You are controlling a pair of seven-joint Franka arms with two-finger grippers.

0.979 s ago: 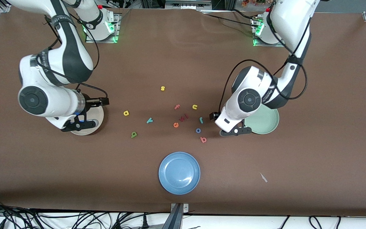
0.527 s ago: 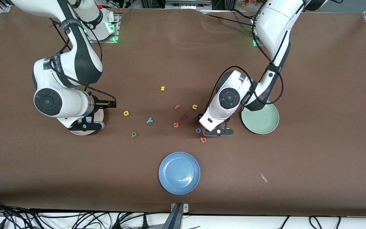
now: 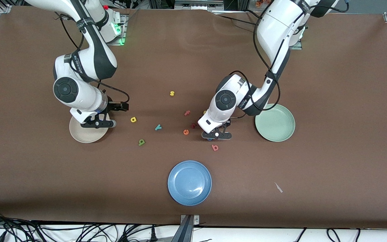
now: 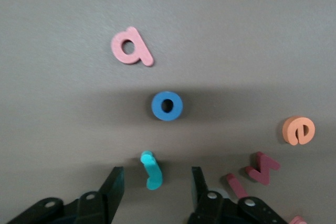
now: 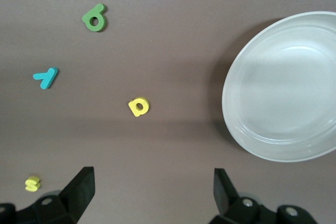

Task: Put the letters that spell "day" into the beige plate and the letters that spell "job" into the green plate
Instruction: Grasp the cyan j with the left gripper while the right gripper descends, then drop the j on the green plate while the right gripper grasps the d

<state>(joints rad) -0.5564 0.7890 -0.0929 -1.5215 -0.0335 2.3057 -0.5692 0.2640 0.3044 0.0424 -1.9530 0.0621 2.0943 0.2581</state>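
The teal j [image 4: 151, 170] lies on the counter [image 3: 331, 134] between our left gripper's [image 4: 156, 188] half-spread fingers [image 4: 114, 184], not yet pinched. Beside the j sit the blue o [image 4: 167, 106] and pink b [image 4: 131, 47]; the green plate [image 3: 282, 132] is near, toward the left arm's end. Next we must close squarely, lift, and carry it there. Our right gripper [image 5: 153, 187] hovers, fingers spread, by the beige plate [image 5: 283, 87], near the yellow a [image 5: 138, 106].
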